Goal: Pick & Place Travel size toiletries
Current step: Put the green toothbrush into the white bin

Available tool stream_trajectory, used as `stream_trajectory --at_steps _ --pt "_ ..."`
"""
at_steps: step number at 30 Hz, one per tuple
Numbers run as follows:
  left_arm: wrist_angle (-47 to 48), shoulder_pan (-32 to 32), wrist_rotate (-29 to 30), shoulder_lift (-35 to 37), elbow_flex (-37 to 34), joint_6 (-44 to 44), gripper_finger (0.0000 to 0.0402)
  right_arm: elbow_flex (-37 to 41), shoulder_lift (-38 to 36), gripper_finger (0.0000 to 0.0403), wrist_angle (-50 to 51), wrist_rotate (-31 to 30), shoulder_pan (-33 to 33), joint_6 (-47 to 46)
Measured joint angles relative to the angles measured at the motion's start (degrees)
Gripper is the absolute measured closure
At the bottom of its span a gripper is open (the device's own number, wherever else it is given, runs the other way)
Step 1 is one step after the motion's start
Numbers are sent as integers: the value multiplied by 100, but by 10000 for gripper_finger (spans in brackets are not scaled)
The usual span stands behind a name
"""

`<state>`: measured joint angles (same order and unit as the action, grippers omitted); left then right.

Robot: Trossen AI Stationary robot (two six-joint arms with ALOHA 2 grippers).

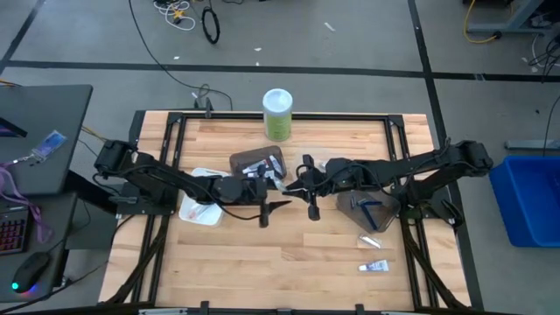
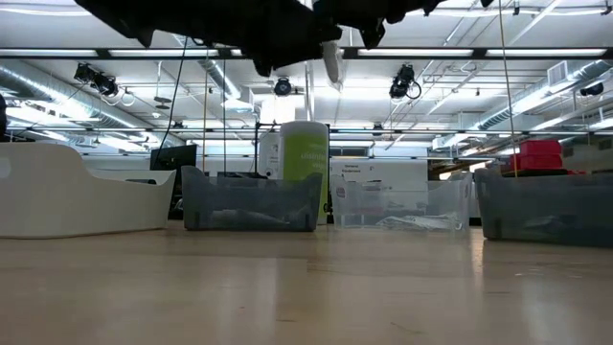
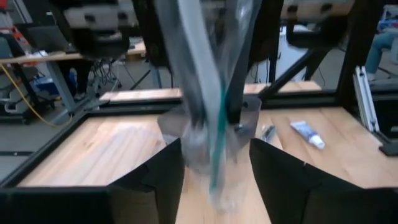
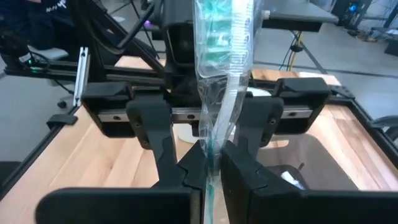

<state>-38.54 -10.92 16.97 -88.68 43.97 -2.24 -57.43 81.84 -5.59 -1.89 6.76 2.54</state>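
A teal toothbrush in a clear wrapper (image 4: 224, 37) is held in the air over the middle of the table; it also shows in the left wrist view (image 3: 208, 106) and as a pale strip in the low view (image 2: 330, 59). My right gripper (image 4: 211, 177) (image 1: 296, 187) reaches in from the table's right and is shut on the wrapper. My left gripper (image 3: 214, 180) (image 1: 276, 198) faces it from the left, open, one finger on each side of the wrapper's other end. Two small white tubes (image 1: 369, 241) (image 1: 374, 267) lie flat on the wood near the right front. My right gripper pinches the wrapped toothbrush between its two fingers near one end (image 4: 212, 146), coming roughly level from the table's right, with the fingers along the toothbrush. The wrapper is lifted clear of the table and sticks out beyond the fingertips toward the left gripper.
A tall green canister with a white lid (image 1: 277, 114) stands at the far edge. A dark tray (image 1: 255, 163) sits behind the grippers, a white tray (image 1: 197, 210) under the left arm, another dark tray (image 1: 372, 210) under the right arm. Bare wood lies toward the near edge.
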Motion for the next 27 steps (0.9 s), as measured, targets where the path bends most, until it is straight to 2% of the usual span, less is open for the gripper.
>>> stream_trajectory --at_steps 3,12,18,22,27 --pt "-18 12 22 -40 109 -20 241 0 0 368 -39 1 0 -12" --pt "382 15 440 -45 139 322 371 4 2 367 23 -151 -11 -78" --pt "619 22 682 -44 135 532 372 7 5 345 270 -614 -11 -551" --pt "677 20 928 -52 126 639 356 4 0 315 512 -860 -9 -657" --pt "1022 10 1336 66 124 779 372 4 0 284 677 -1169 -9 -681"
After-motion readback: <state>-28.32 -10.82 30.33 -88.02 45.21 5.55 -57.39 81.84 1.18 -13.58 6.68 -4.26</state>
